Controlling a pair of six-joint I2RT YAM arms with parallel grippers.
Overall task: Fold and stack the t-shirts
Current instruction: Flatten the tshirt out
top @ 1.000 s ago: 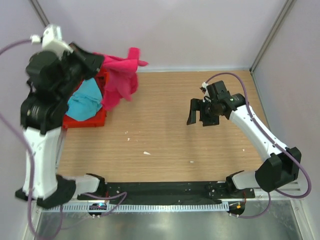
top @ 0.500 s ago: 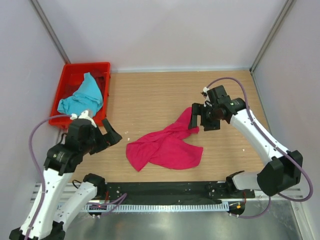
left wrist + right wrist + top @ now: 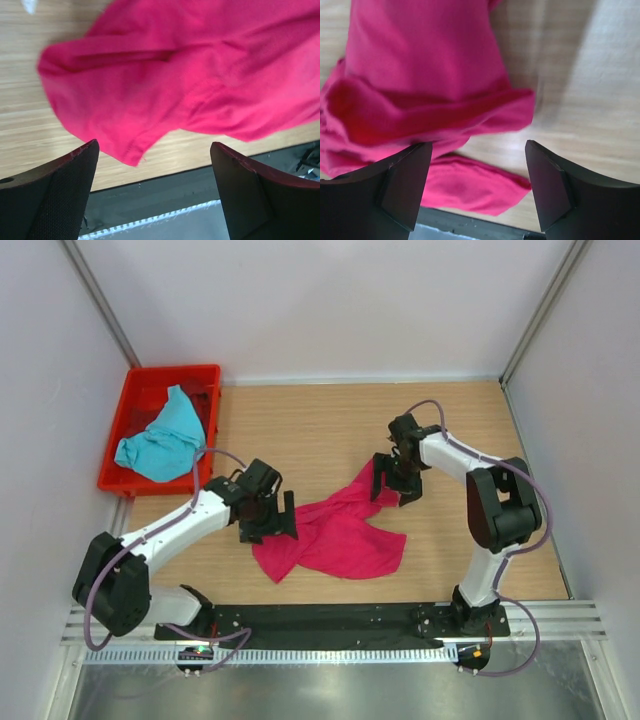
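The left gripper [image 3: 270, 530] and right gripper [image 3: 394, 494] each hang spread wide, pinching nothing, over the crumpled magenta-pink cloth t-shirt [image 3: 340, 540] on the wooden table [image 3: 320, 430].

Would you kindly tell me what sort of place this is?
Probably a robotics lab test cell: plain white panels close in a wooden table, a left arm and a right arm are bolted at its near edge, and a red crate holds a turquoise t-shirt.

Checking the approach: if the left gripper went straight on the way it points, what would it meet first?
Probably the pink t-shirt, lying crumpled on the table ahead of the open left gripper; depth is unclear.
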